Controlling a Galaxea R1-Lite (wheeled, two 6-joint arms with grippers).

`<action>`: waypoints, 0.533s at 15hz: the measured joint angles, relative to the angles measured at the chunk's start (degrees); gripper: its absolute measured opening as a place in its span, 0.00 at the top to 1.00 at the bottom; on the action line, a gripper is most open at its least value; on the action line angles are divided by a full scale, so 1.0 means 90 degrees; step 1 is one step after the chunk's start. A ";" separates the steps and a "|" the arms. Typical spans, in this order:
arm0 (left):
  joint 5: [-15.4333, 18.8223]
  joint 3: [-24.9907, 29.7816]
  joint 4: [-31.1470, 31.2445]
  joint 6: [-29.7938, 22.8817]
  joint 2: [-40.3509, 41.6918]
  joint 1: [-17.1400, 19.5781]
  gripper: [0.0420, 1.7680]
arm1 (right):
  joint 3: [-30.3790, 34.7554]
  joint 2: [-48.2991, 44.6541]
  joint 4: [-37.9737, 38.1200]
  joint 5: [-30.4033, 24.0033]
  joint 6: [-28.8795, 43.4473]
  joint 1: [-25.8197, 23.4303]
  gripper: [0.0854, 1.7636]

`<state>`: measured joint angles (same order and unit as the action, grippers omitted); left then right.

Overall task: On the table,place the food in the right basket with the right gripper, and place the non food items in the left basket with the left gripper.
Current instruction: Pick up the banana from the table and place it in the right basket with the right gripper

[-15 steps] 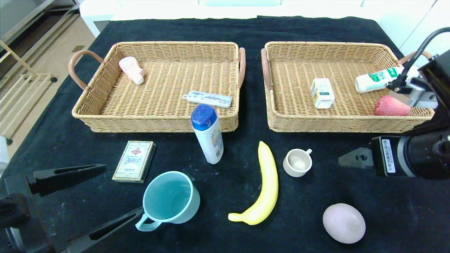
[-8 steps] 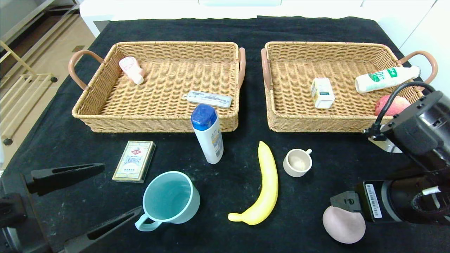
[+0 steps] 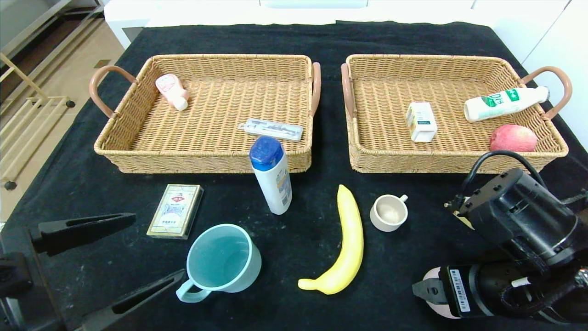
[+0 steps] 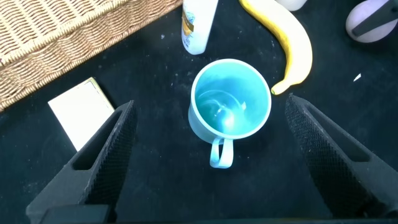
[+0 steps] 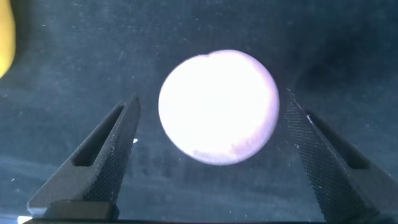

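A pale pink egg-shaped item (image 5: 217, 106) lies on the black table near the front right. My right gripper (image 5: 211, 96) is open just above it, one finger on each side, not touching. In the head view the right gripper (image 3: 425, 290) covers most of the egg (image 3: 436, 311). A yellow banana (image 3: 348, 243) lies at front centre. My left gripper (image 3: 158, 246) is open at the front left, above a teal mug (image 4: 230, 106). A card box (image 3: 175, 210), a white shampoo bottle (image 3: 272, 174) and a small beige cup (image 3: 389, 212) are on the table.
The left basket (image 3: 202, 158) holds a pink bottle (image 3: 171, 91) and a blister pack (image 3: 274, 129). The right basket (image 3: 441, 161) holds a small carton (image 3: 421, 121), a white drink bottle (image 3: 503, 104) and a red apple (image 3: 512, 138). The right arm reaches the head view's right edge.
My right arm has come down from beside the right basket toward the front of the table, and its open gripper is now over the pink egg. The left arm has not moved.
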<state>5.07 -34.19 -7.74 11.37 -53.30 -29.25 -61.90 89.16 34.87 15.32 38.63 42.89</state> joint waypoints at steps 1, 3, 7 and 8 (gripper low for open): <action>0.0000 0.0000 0.0000 0.0004 0.0000 -0.0003 0.03 | 0.0034 0.0049 -0.0028 0.0005 0.0001 -0.0007 0.04; 0.0000 0.0000 0.0000 0.0007 0.0000 -0.0003 0.03 | 0.0065 0.0133 -0.0037 0.0015 0.0007 -0.0024 0.04; 0.0000 0.0000 0.0000 0.0009 0.0012 0.0000 0.03 | 0.0126 0.0203 -0.0070 0.0015 0.0009 0.0000 0.04; 0.0000 0.0000 0.0000 0.0009 0.0012 0.0000 0.03 | 0.0134 0.0221 -0.0073 0.0018 0.0007 0.0009 0.09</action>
<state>5.07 -34.19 -7.74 11.46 -53.19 -29.25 -60.70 91.15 34.21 15.48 38.69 42.97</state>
